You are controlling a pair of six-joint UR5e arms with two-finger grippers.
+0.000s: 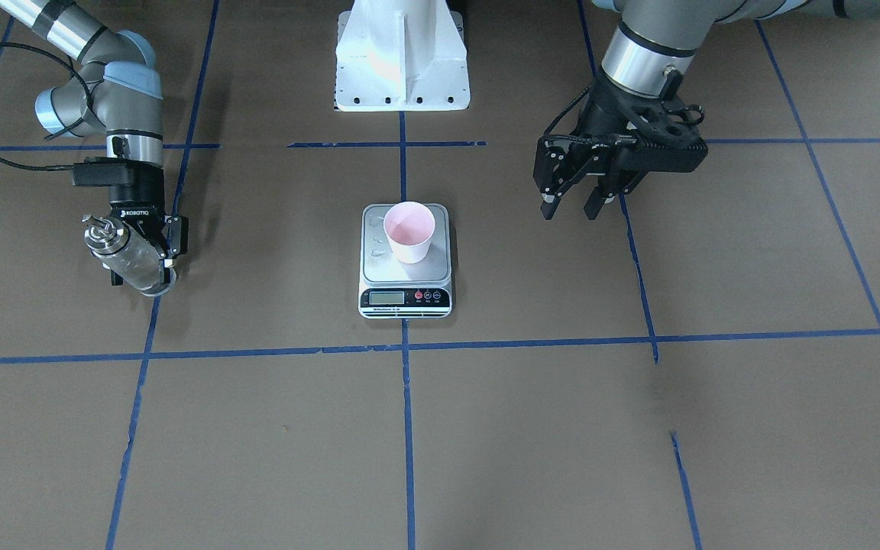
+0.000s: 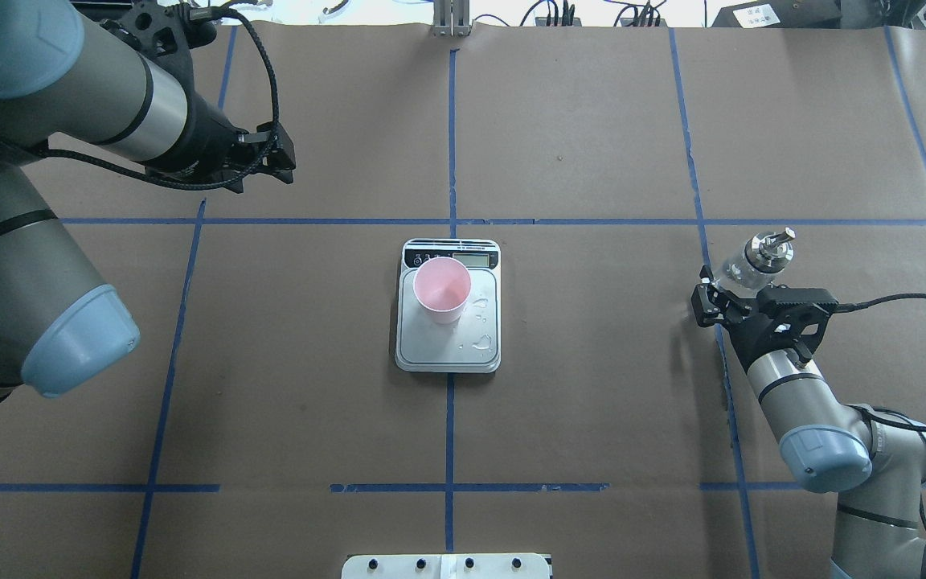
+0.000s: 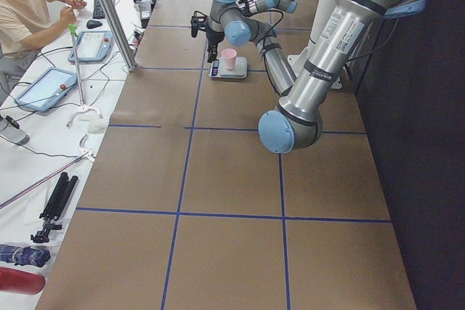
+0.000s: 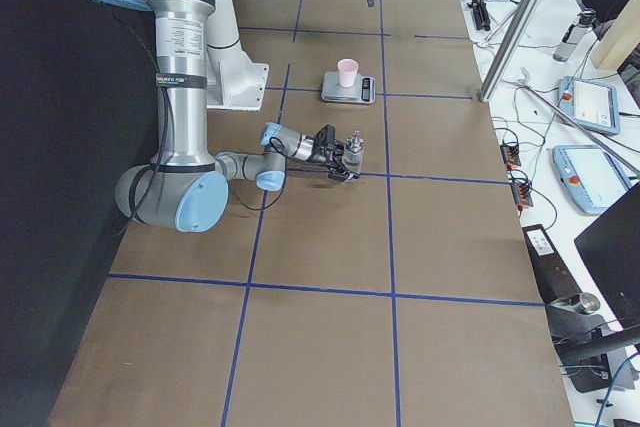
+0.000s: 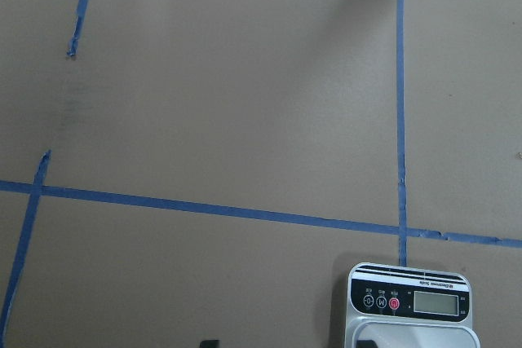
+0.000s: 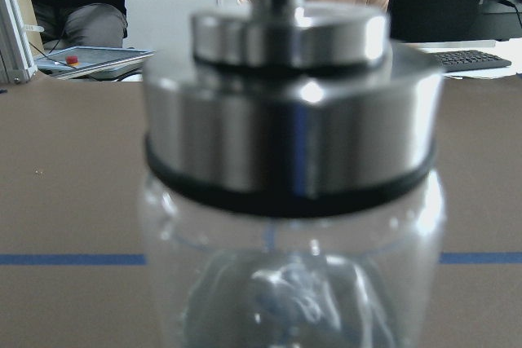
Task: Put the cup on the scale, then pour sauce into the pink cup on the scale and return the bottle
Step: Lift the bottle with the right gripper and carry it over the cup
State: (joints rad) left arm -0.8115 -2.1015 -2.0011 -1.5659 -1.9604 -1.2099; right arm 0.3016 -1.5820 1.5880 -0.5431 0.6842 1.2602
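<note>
Exterior front-facing view: the pink cup (image 1: 409, 231) stands upright on the silver platform of the scale (image 1: 379, 267), inside its edges, with the rim open to the camera. The scale sits at the middle of the brown counter (image 1: 524, 428), straddling a blue tape line (image 1: 408, 397), its display strip turned away from the robot. A few small clear droplets (image 2: 481, 346) lie on the platform on the robot's right side of the cup.

The right hand (image 1: 142, 263) is well apart from the scale, out on the robot's right, low over the counter. Its two fingers are closed on the clear glass body of the bottle (image 1: 101, 235), one on each side, with the silver collar and spout standing free above them. The bottle is tilted, but whether its base touches the counter cannot be told from here.

The left hand (image 1: 570, 208) hangs above the counter on the robot's left of the scale, fingers partly open and pointing down, with nothing between them.
</note>
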